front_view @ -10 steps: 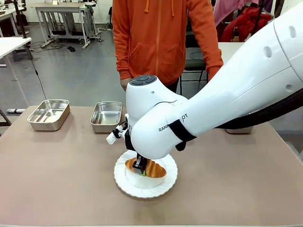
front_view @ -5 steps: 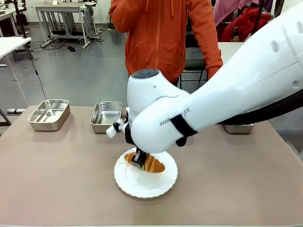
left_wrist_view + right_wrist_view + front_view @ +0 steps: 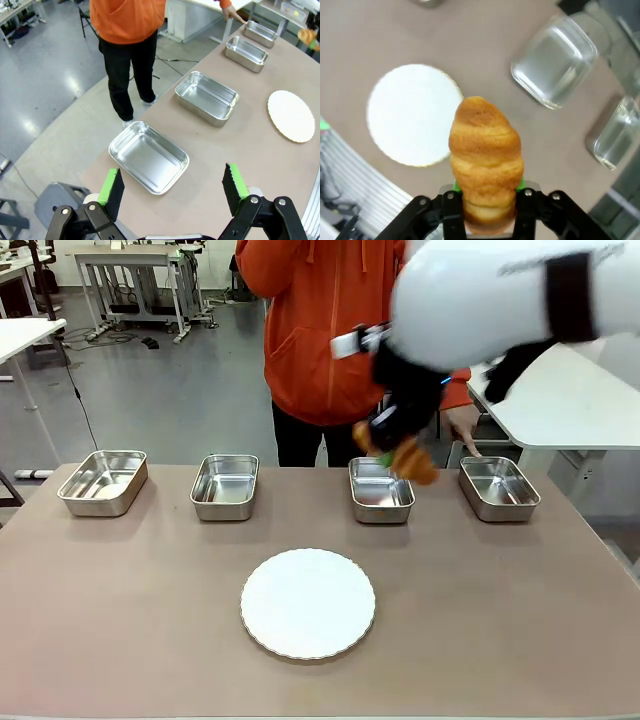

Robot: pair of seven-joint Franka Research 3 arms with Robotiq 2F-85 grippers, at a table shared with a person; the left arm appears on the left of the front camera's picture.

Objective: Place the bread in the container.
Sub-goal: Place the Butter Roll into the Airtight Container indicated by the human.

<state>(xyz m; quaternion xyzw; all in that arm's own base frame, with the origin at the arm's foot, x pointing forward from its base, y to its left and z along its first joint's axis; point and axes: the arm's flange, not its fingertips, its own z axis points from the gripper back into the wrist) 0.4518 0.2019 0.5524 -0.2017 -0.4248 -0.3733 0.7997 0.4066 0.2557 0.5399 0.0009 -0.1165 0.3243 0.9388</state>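
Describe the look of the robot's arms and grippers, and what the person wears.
The right arm has a glossy, rounded white shell with a black band round it. The right gripper is black. The left gripper has black linked fingers with silver bolts and bright green pads. The person wears an orange hoodie with long sleeves and black trousers.

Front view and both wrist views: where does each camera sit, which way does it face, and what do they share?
Front: fixed at the robot's edge, looking across the table at the person; the right arm enters top right, right gripper holding the croissant.
Left wrist: on the left arm, looking down past the open left gripper along the steel trays.
Right wrist: on the right arm, looking down at the table along the right gripper, clamped on the croissant.
Shared: all three show the white plate.
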